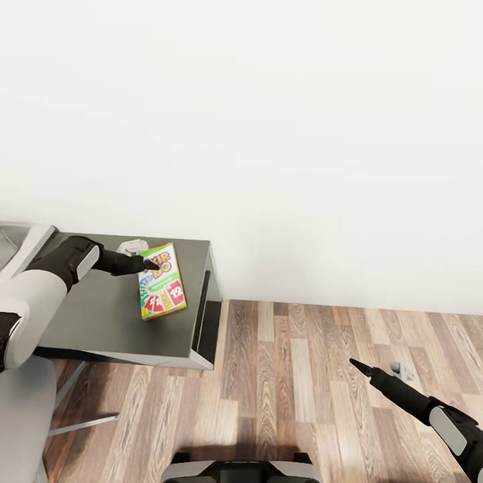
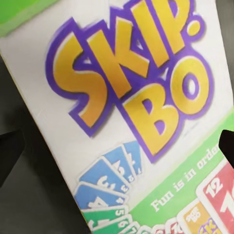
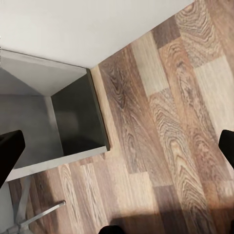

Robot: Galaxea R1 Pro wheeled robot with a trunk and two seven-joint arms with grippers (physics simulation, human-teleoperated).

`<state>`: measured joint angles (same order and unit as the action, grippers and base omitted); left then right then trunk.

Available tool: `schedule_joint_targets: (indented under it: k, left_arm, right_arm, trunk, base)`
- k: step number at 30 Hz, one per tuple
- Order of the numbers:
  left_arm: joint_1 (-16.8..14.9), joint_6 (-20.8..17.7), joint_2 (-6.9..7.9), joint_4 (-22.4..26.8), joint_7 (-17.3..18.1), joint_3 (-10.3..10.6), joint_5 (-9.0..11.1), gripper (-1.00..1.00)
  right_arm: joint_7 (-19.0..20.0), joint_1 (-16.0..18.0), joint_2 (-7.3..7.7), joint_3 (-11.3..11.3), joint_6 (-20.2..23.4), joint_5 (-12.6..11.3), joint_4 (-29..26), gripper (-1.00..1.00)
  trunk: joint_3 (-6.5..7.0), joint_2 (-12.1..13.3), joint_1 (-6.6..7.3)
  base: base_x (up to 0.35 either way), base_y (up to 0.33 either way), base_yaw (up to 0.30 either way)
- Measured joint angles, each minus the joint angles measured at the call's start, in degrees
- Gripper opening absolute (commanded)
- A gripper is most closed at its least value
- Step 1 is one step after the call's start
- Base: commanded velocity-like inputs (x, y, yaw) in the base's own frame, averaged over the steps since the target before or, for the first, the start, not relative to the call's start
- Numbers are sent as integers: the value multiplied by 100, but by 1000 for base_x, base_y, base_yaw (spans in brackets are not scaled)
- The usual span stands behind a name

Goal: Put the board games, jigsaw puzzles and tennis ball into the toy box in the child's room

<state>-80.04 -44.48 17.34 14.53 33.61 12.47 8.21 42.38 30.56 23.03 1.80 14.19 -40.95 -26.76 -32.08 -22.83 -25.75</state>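
Left hand (image 1: 153, 263), fingers spread and grasping nothing, poised directly over the green-and-white board game (image 1: 162, 280) lying flat on the dark counter (image 1: 87, 315), long axis running away from the robot; right hand (image 1: 355, 364) released, well apart above the floor (image 1: 322, 376).

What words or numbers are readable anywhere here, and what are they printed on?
"SKIP-BO": big yellow and purple title on the board game lying on the dark side unit of the table.
"Fun is in orde...": white line on its green band, cut off at the picture's edge.
"12": on a red card drawn on the cover.
Other card numbers: some small but readable, such as "5" and "6" on green cards.
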Motion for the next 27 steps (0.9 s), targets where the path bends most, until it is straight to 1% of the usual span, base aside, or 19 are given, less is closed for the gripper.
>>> schedule_joint_targets:
  k: [7, 27]
  left_arm:
    - [0, 0, 4, 0, 1, 0, 0, 100]
    - [0, 1, 5, 0, -2, 0, -1, 100]
  right_arm:
    - [0, 0, 0, 0, 0, 0, -3, 100]
    - [9, 0, 0, 1, 24, -2, -1, 100]
  trunk:
    - [0, 0, 0]
    - [0, 0, -1]
  base:
    - [59, 104, 0]
    - [2, 4, 0]
